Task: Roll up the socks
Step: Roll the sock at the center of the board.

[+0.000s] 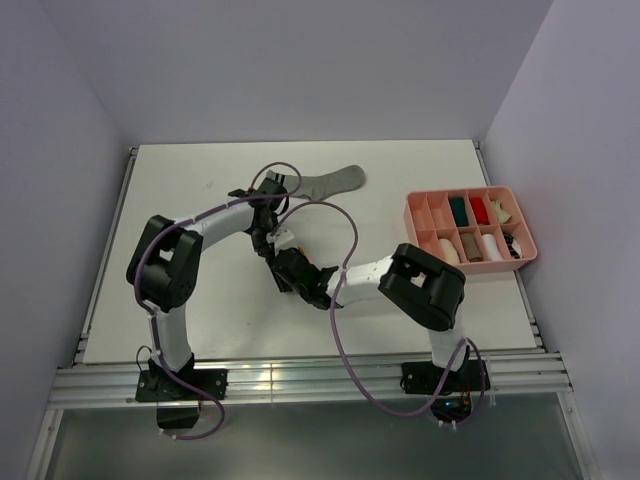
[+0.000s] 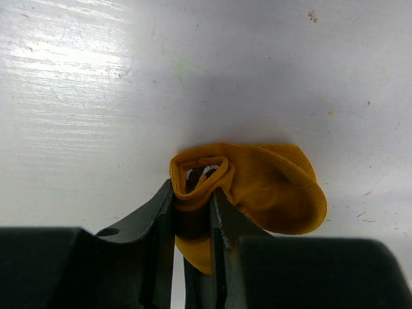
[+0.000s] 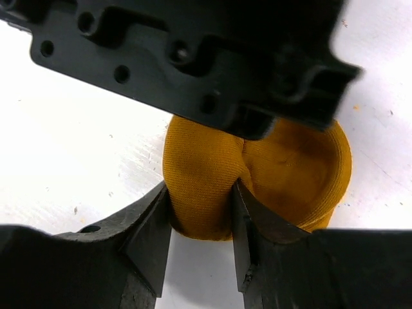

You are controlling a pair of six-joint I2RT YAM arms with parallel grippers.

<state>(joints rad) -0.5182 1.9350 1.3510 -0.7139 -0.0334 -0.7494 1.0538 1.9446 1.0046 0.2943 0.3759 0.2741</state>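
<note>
The mustard-orange sock [image 2: 277, 187] is bunched into a loose roll on the white table. My left gripper [image 2: 193, 193] is shut on the rolled edge, fabric squeezed between its fingers. From the opposite side my right gripper [image 3: 201, 193] pinches a bulging fold of the same sock [image 3: 296, 167], with both fingers pressed into the cloth. In the top view the two grippers meet at mid-table, left gripper [image 1: 267, 238] above right gripper [image 1: 286, 262], and they hide most of the sock. A grey sock [image 1: 335, 182] lies flat farther back. The teal sock is in the pink tray.
A pink divided tray [image 1: 415, 218] with small rolled bundles in its compartments stands at the right edge of the table. The left arm's black wrist body [image 3: 193, 58] hangs across the top of the right wrist view. Cables loop above both arms.
</note>
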